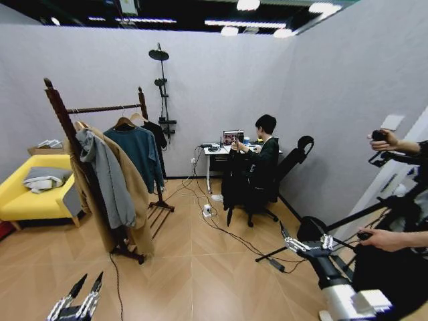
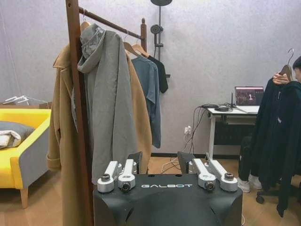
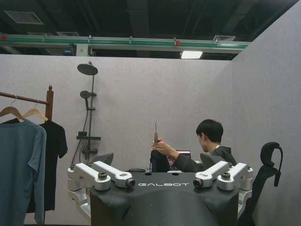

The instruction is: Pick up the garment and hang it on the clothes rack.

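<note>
- One black jacket hangs from a wooden hanger held up by a person's hand, beside the desk, far from me.
- It looks soft and floppy, so I'd grab the stiff hanger.
- My left gripper is low, fingers partly open.
- My right gripper reaches forward, fingers wide.
- Far left stands the clothes rack.

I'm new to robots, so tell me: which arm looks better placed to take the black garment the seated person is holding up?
Probably the right. The right gripper, open, sits on the side of the garment, which a person's hand holds up by its hanger. The left gripper, partly open, hangs low nearer the clothes rack.
</note>
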`<state>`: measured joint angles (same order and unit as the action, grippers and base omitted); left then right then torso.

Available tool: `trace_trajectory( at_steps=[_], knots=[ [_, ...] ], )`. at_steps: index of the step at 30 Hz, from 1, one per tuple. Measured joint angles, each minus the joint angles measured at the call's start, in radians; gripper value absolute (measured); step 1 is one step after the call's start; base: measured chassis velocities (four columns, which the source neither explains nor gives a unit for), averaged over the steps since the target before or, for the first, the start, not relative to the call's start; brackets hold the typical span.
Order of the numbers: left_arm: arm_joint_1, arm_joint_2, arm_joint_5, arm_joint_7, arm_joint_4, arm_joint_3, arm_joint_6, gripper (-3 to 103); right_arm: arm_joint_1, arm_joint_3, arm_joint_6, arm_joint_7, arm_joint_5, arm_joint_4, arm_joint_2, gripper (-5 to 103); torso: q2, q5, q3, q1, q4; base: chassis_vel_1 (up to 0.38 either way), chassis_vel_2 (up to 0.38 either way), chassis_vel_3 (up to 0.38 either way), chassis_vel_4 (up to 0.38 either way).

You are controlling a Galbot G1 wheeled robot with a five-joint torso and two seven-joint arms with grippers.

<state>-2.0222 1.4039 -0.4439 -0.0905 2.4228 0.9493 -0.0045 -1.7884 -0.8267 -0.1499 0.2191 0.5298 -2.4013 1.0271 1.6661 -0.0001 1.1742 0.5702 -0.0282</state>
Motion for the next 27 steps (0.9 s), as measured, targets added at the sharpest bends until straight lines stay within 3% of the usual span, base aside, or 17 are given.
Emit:
trace_trajectory(
  at_steps=[14,20,27],
  knots=[
    [0.000,0.000,0.000,0.000,0.000,0.000,0.000,46,0.002,-0.013,0.034,0.023,0.013,-0.018,-0.022,100,0.000,0.0002,0.000,0.000,0.0002,0.000,0.000,0.000,0.000],
    [0.000,0.000,0.000,0.000,0.000,0.000,0.000,46,-0.010,-0.015,0.104,0.057,0.016,-0.048,-0.016,100,0.000,0.0001,0.000,0.000,0.0001,0.000,0.000,0.000,0.000],
    [0.000,0.000,0.000,0.000,0.000,0.000,0.000,46,-0.005,-0.008,0.112,0.060,0.022,-0.062,-0.021,100,0.000,0.0001,0.000,0.000,0.0003,0.000,0.000,0.000,0.000]
  ],
)
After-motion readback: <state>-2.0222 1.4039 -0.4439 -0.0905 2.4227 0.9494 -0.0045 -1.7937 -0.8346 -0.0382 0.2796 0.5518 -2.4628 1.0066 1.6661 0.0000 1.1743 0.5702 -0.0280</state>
